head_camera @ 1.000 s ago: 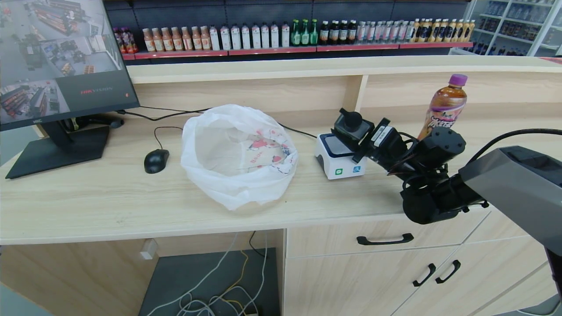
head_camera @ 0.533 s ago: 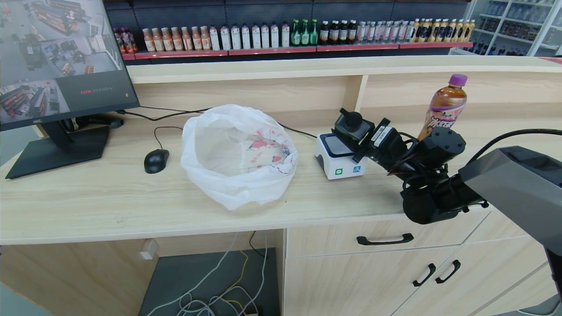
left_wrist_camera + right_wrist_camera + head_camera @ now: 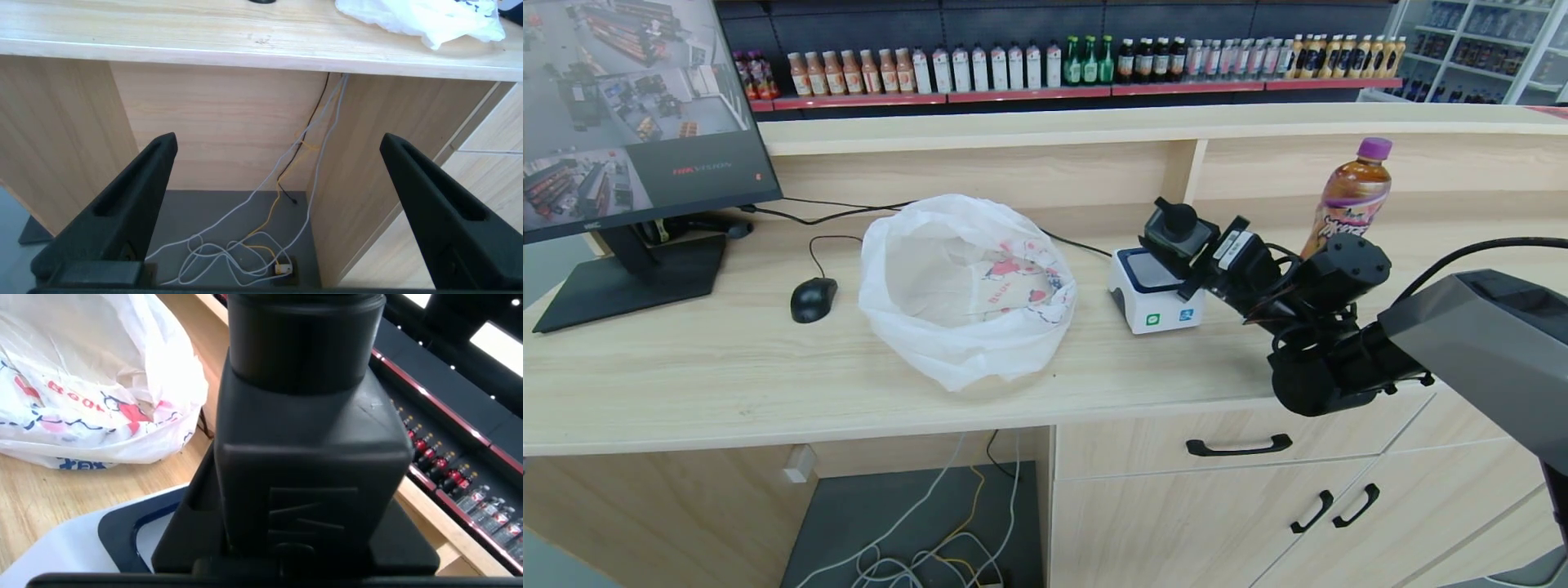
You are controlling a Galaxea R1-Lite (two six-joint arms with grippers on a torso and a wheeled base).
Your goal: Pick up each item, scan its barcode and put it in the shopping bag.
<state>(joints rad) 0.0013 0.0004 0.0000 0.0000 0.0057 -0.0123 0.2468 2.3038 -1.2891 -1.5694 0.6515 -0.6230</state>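
Head view: a pale wooden counter (image 3: 727,367) with a white plastic shopping bag (image 3: 964,286) standing open at its middle. Just to the bag's right sits a small white scanner (image 3: 1156,306). The right gripper (image 3: 1186,255) reaches in from the right and holds a dark, square-bodied container (image 3: 1176,222) with a round cap just above the scanner, off the counter. An amber bottle (image 3: 1347,200) with a purple cap stands behind the arm. A mouse (image 3: 813,299) and a monitor (image 3: 629,106) are at the left. Left wrist view: the left gripper (image 3: 278,143) is held out nearly level in front of the counter, its fingers (image 3: 122,220) spread wide with nothing between them, above loose cables (image 3: 270,237) on the floor. Right wrist view: the dark container (image 3: 302,457) fills the foreground and hides the fingers that grip it, with the scanner (image 3: 122,539) beneath and the bag (image 3: 90,384) beyond.
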